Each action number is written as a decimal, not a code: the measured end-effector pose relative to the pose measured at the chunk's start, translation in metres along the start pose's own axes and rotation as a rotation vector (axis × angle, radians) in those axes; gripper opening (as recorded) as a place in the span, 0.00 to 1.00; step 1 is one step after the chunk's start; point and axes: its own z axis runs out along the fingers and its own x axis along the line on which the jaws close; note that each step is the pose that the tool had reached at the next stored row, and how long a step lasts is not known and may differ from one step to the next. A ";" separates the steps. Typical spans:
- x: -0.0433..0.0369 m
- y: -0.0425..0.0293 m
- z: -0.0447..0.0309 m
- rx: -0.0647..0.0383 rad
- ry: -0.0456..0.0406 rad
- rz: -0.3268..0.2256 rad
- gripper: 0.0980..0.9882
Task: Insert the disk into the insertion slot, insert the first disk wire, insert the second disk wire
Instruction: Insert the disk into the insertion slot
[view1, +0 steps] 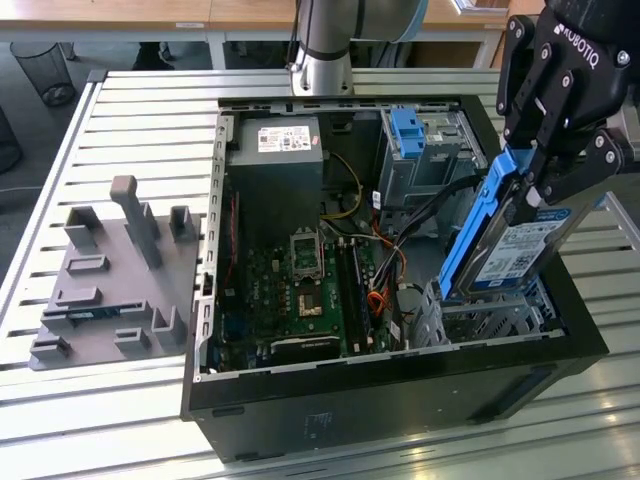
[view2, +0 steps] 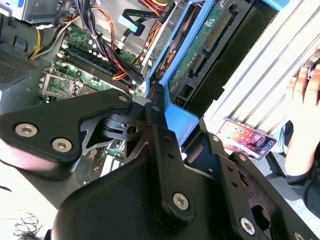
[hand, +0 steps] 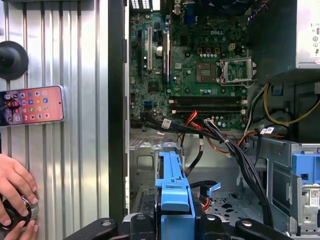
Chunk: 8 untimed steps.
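Exterior view: hand (view1: 533, 192) clasps tilted disk (view1: 514, 256)

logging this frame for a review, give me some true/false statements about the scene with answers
1. The fingers grip the disk. True.
2. The disk lies flat inside the slot. False: it stands steeply tilted, lower end at the slot, upper end held up.
3. A phone lies inside the case. False: it lies on the table beside the case.
4. A hand is on the table near the phone. True.
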 end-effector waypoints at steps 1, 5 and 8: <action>-0.0002 0.0001 0.0008 0.000 0.0000 0.000 0.30; -0.0012 0.0005 0.0038 0.001 0.0000 0.000 0.30; -0.0019 0.0007 0.0058 0.001 0.0000 0.000 0.30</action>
